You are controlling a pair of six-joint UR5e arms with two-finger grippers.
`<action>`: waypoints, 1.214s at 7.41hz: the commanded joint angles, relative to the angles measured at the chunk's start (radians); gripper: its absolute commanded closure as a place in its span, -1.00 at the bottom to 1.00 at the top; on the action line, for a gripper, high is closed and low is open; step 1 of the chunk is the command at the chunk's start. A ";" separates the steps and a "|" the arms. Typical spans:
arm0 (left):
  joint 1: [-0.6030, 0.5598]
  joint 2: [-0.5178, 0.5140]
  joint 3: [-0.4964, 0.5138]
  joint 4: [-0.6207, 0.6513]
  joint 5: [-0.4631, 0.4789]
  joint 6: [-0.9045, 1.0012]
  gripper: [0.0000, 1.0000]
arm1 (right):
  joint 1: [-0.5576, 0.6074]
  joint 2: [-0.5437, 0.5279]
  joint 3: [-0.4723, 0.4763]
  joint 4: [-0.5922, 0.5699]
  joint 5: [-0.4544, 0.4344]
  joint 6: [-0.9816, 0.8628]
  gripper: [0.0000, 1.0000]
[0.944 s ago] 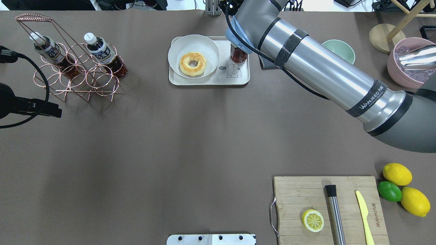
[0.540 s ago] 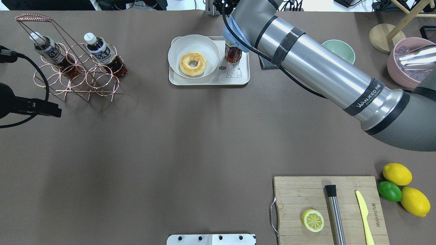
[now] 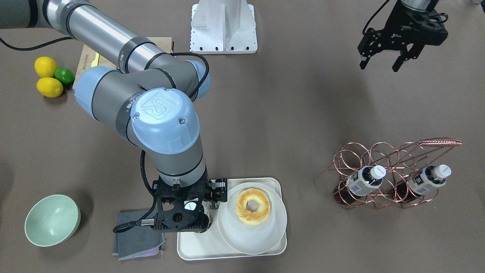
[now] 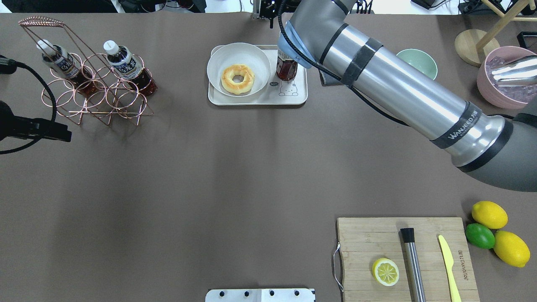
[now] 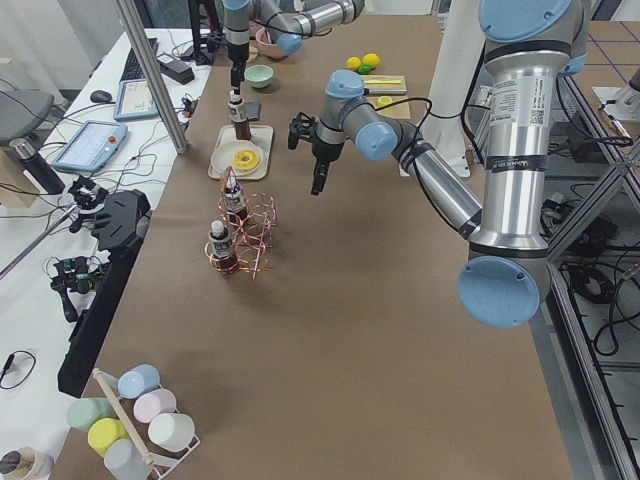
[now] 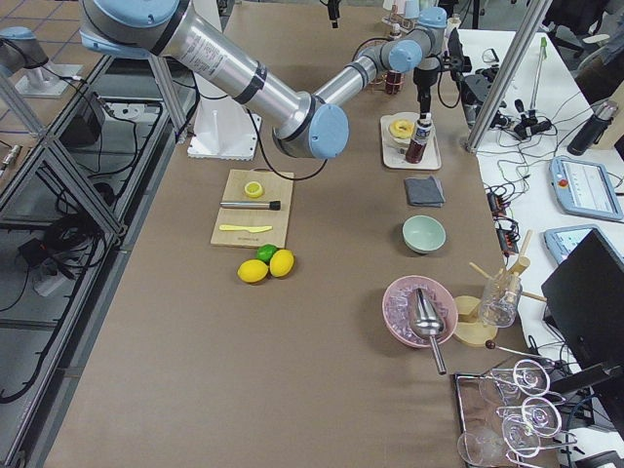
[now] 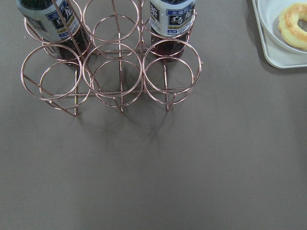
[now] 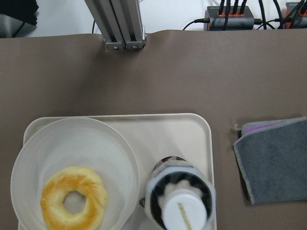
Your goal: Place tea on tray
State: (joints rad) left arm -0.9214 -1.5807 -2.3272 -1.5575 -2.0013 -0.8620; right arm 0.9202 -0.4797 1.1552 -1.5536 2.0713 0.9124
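The tea bottle (image 4: 286,69) stands upright on the cream tray (image 4: 296,99), in the corner beside the white plate, just above the line-drawn bear. Its white cap shows in the front view (image 3: 190,206) and in the right wrist view (image 8: 184,210). My right gripper (image 3: 188,213) hangs straight over the bottle. Its jaws are apart on either side of the cap and the side views show it above the bottle (image 6: 418,136). My left gripper (image 3: 380,65) is open and empty, in the air short of the wire rack (image 3: 382,178).
The copper rack (image 4: 90,86) holds two alike bottles (image 4: 126,65) (image 4: 63,63). A white plate with a doughnut (image 4: 238,78) fills the tray's other half. A grey cloth (image 3: 136,235) and a green bowl (image 3: 52,220) lie beside the tray. A cutting board (image 4: 365,243) and lemons (image 4: 489,214) are near me.
The bottle has shifted a little to the left over the tray, and more of it now shows clear of the right wrist. The left gripper has barely moved.
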 commanded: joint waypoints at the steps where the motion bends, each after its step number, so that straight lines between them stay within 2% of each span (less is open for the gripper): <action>1: -0.148 -0.076 -0.003 0.243 -0.050 0.250 -0.91 | 0.084 -0.362 0.502 -0.191 0.096 -0.175 -1.00; 2: -0.189 -0.058 0.002 0.252 -0.066 0.332 -0.91 | 0.144 -0.516 0.653 -0.235 0.130 -0.301 -1.00; 3: -0.247 -0.014 0.003 0.244 -0.112 0.384 -0.92 | 0.205 -0.675 0.760 -0.262 0.148 -0.420 -1.00; 5: -0.391 0.092 0.012 0.223 -0.249 0.574 -0.93 | 0.345 -0.869 0.765 -0.263 0.192 -0.760 -1.00; 6: -0.445 0.152 0.066 0.155 -0.252 0.686 -0.93 | 0.411 -0.960 0.764 -0.254 0.207 -0.899 -1.00; 8: -0.499 0.214 0.249 -0.069 -0.254 0.812 -0.93 | 0.508 -1.029 0.756 -0.253 0.202 -1.004 -1.00; 9: -0.516 0.223 0.288 -0.093 -0.255 0.827 -0.93 | 0.513 -1.043 0.756 -0.252 0.194 -1.006 -1.00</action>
State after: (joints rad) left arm -1.3979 -1.3921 -2.1457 -1.5426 -2.2518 -0.1030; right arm 1.3870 -1.4765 1.9132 -1.8066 2.2722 -0.0465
